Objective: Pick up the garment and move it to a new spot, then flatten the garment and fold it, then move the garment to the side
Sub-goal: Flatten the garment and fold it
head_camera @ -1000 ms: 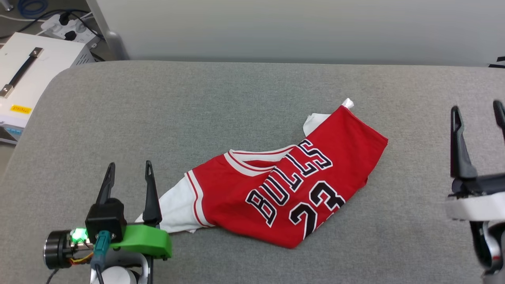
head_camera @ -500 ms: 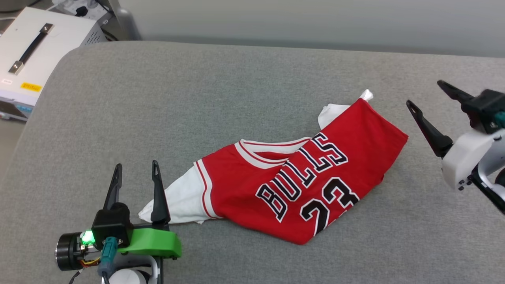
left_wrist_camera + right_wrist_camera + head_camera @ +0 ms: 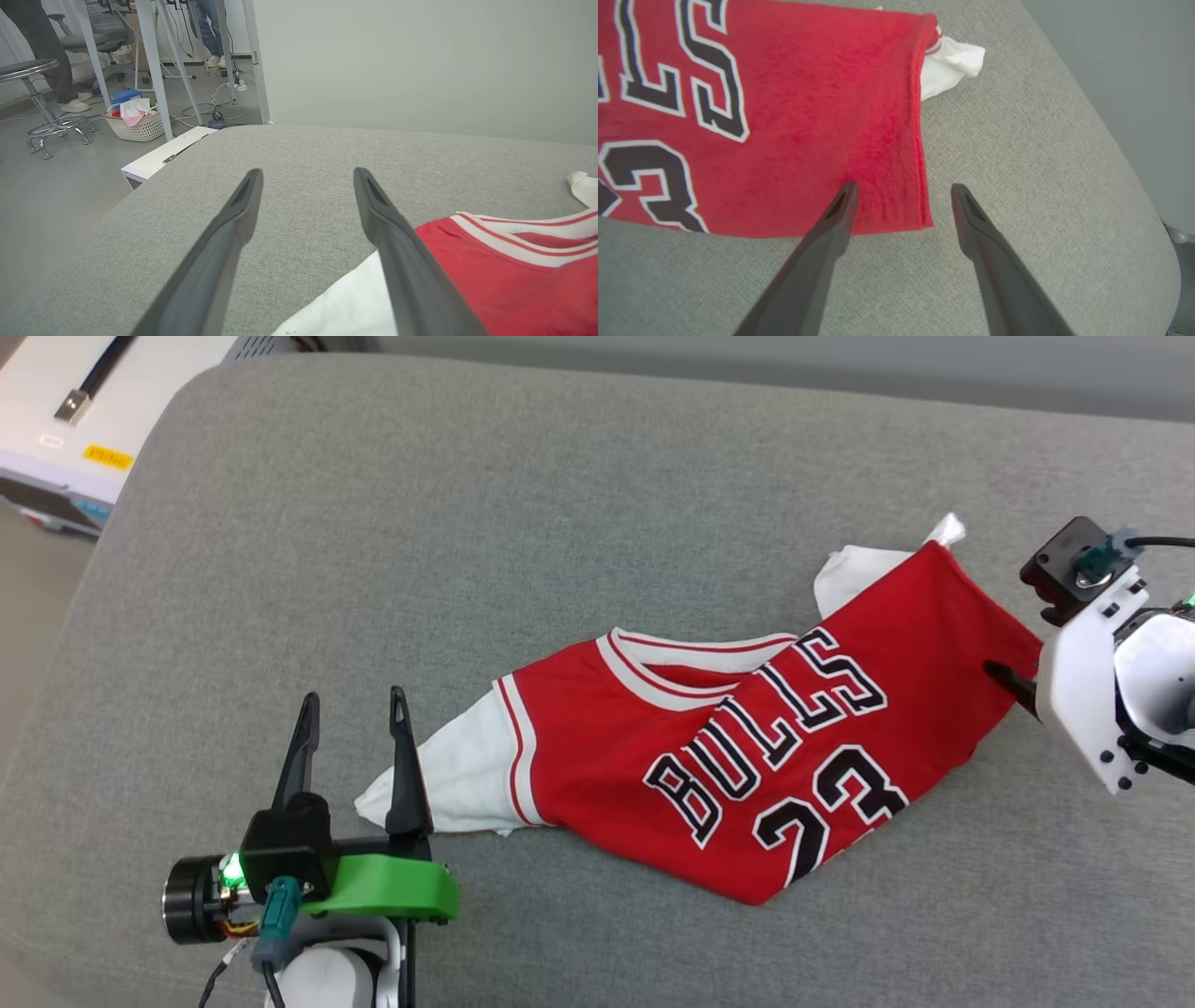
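While both grippers hover over the grey padded surface (image 3: 467,523), the red BULLS 23 jersey (image 3: 747,747) lies on it right of centre. It is lettering up, loosely bunched, and runs from near left to far right. A white sleeve (image 3: 448,784) forms its left end.

Left gripper (image 3: 355,695): jaws spread, nothing held, right finger just beside the white sleeve.

Right gripper (image 3: 904,185): jaws spread, straddling the jersey's right edge, with one finger over red cloth and the other over bare grey. Contact cannot be told.

White equipment case (image 3: 56,420) at far left, off the surface.
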Controlling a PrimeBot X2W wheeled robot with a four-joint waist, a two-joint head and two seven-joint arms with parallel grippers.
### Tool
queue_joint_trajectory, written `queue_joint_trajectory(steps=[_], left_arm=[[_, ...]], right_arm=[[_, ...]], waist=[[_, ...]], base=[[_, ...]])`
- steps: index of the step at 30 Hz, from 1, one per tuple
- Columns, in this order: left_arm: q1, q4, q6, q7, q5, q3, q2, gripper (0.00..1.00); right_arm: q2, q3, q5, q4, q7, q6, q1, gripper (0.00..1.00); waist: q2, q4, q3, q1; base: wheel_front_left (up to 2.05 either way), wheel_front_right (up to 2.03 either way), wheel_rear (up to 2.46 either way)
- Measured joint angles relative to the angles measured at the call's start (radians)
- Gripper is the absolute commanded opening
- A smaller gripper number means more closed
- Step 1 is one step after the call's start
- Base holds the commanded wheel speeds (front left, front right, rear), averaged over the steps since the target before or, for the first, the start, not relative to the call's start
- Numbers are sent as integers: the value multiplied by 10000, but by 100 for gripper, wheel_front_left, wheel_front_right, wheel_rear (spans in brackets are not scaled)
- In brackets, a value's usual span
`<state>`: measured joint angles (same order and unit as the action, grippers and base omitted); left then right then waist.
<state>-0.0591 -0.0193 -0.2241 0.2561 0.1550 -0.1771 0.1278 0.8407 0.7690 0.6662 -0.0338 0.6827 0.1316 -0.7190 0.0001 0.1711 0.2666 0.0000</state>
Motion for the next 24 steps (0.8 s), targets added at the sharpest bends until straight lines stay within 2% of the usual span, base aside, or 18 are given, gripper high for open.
queue_joint_trajectory(steps=[7, 15, 16, 24], left_arm=[[-428, 65, 499, 0, -268, 276, -437, 100], [-610, 176, 792, 0, -485, 594, -640, 100], [-609, 196, 796, 0, -500, 642, -646, 100], [-559, 368, 972, 0, -677, 932, -690, 100]], right_arm=[[-305, 1260, 165, -1507, 123, 0, -562, 100], [-454, 1996, 986, -2750, -598, -2, -1055, 100], [-464, 2073, 1053, -2792, -740, -2, -1101, 0], [-631, 2477, 1685, -2976, -2391, -2, -1151, 0]], waist=[[0, 309, 687, 0], [0, 619, 1122, 0], [0, 616, 1120, 0], [0, 367, 663, 1]], base=[[0, 0, 0], [0, 0, 0], [0, 0, 0], [0, 0, 0]])
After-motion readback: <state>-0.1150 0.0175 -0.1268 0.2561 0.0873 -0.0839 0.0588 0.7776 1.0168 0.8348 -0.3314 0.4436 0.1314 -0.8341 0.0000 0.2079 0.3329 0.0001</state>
